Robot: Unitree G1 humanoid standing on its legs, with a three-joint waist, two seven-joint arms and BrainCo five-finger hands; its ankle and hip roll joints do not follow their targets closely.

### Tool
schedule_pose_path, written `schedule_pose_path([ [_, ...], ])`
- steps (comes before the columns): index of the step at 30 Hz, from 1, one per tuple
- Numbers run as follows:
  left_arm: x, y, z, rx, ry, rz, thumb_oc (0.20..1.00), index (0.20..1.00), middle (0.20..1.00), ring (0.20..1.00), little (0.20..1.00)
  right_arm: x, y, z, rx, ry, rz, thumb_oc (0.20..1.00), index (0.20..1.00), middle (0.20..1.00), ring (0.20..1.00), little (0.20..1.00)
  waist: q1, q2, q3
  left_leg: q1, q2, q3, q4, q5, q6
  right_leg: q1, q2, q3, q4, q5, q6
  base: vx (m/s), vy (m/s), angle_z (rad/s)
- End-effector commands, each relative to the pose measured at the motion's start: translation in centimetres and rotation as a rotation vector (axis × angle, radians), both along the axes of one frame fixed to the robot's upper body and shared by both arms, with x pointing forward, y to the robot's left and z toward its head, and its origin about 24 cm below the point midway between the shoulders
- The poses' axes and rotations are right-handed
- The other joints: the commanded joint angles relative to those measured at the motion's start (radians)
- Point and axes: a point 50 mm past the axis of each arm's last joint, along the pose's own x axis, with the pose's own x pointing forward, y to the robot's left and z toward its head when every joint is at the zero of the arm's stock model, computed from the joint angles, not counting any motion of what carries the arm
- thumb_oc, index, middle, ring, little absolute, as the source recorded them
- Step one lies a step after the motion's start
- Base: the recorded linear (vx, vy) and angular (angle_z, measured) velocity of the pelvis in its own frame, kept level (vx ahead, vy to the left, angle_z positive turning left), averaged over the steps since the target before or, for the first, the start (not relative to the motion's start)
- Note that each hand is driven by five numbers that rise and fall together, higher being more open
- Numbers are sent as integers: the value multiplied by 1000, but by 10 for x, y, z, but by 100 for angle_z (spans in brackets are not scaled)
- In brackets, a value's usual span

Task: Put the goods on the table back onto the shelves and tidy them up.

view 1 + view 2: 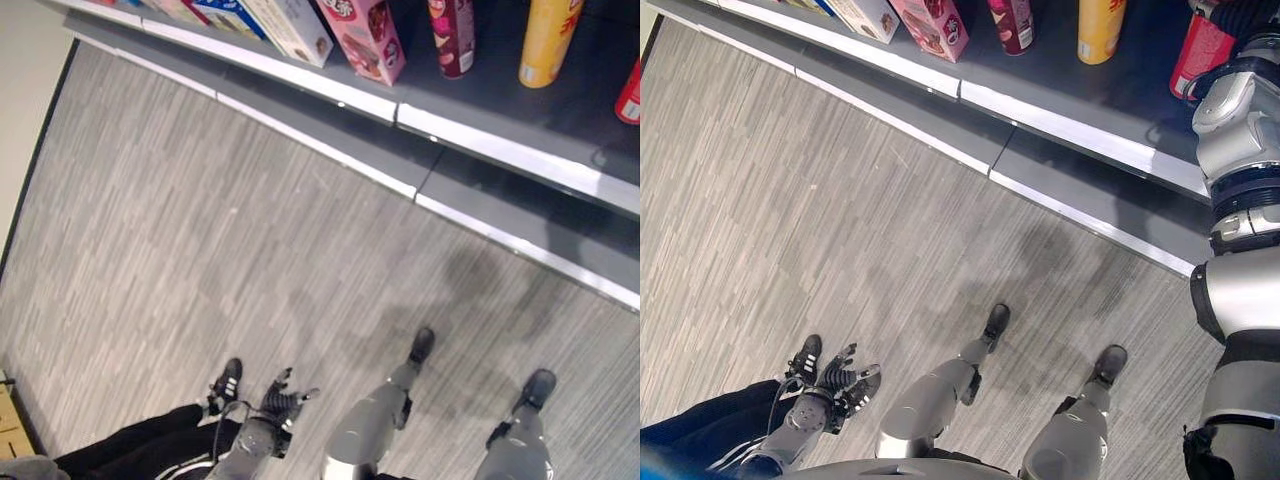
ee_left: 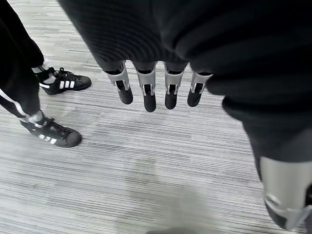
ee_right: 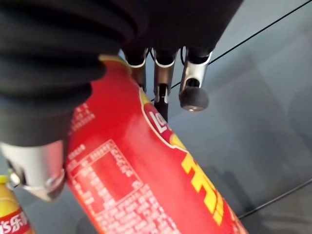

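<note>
Already, from the head views, the shelf (image 1: pixel 480 100) carries a pink box (image 1: pixel 365 38), a maroon can (image 1: pixel 452 35) and a yellow can (image 1: pixel 548 40), with a red can (image 1: pixel 1200 52) beside the yellow one. By the left wrist view, the left hand (image 2: pixel 156 87) hangs with straight, empty fingers above the floor, far below the shelf, near a person's shoes (image 2: pixel 63 82). By the right wrist view, the right hand (image 3: pixel 165 73) is curled round the red can over the shelf, so this item seems nearly placed, release and tidying remaining.

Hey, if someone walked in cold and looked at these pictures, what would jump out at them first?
Most striking is the red can, with the right hand curled round it at the dark shelf. On that shelf stand a yellow can, a maroon can and a pink box. Lower down, the left hand hangs with straight fingers beside a person's black shoes on the grey floor.
</note>
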Motion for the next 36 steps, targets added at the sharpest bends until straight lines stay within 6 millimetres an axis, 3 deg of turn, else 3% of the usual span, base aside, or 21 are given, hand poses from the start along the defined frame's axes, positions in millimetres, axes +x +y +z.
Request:
schedule_pose_path([
  [1,7,8,8,51,-39,-49,1000,1000,1000,1000,1000,-19,1,45,-134,-108,-39,200,200,200,200,200,23,17,-33,-31,85,25,-7,-26,-37,-139,-71,110,338,-182,-14,0,0,0],
  [19,10,4,14,36,-68,-64,1000,1000,1000,1000,1000,-15,-4,34,-104,-66,-43,200,200,200,200,200,16,20,-30,-30,88,37,-7,-27,-40,-133,-70,118,325,-178,-13,0,0,0],
  [20,10,4,14,32,-71,-63,1000,1000,1000,1000,1000,-14,-5,32,-103,-59,-45,1000,1000,1000,1000,1000,15,20,-29,-29,88,37,-7,-27,-40,-134,-70,118,329,-179,-13,0,0,0],
  [36,13,6,16,48,-73,-56,1000,1000,1000,1000,1000,-19,6,32,-110,-147,18,1000,1000,1000,1000,1000,-1,-14,-35,-16,94,47,-7,-37,-40,-104,-62,111,294,-165,-9,-4,2,0],
])
